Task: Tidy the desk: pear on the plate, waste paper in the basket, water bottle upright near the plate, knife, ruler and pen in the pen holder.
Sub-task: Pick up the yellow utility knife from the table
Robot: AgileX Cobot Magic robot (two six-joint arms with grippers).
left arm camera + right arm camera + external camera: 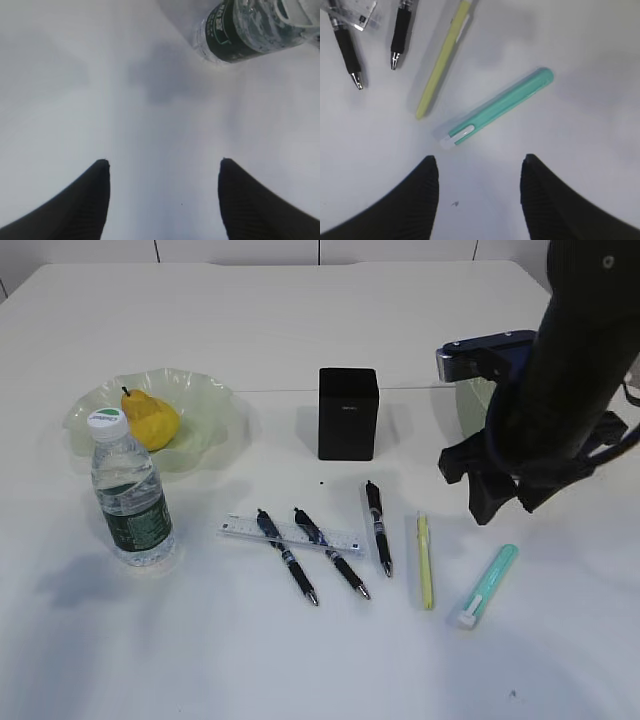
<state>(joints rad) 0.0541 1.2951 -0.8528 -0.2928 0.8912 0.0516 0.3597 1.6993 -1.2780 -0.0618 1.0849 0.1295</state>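
Note:
The yellow pear (150, 420) lies on the wavy green plate (215, 405). Beside the plate the water bottle (130, 495) (245, 30) stands upright. The black pen holder (348, 413) stands mid-desk. In front of it the ruler (245, 528) (362, 12) lies under two black pens (288, 557) (332, 553); a third black pen (378, 528) and a yellow pen (425, 560) (442, 60) lie to its right. The teal knife (488, 585) (500, 107) lies just ahead of my open, empty right gripper (503, 512) (480, 160). My left gripper (165, 161) is open over bare desk (75, 75). Waste paper is out of view.
A sliver of the sage-green basket (468, 410) shows behind my right arm (570, 370) at the right. The left arm does not appear in the exterior view.

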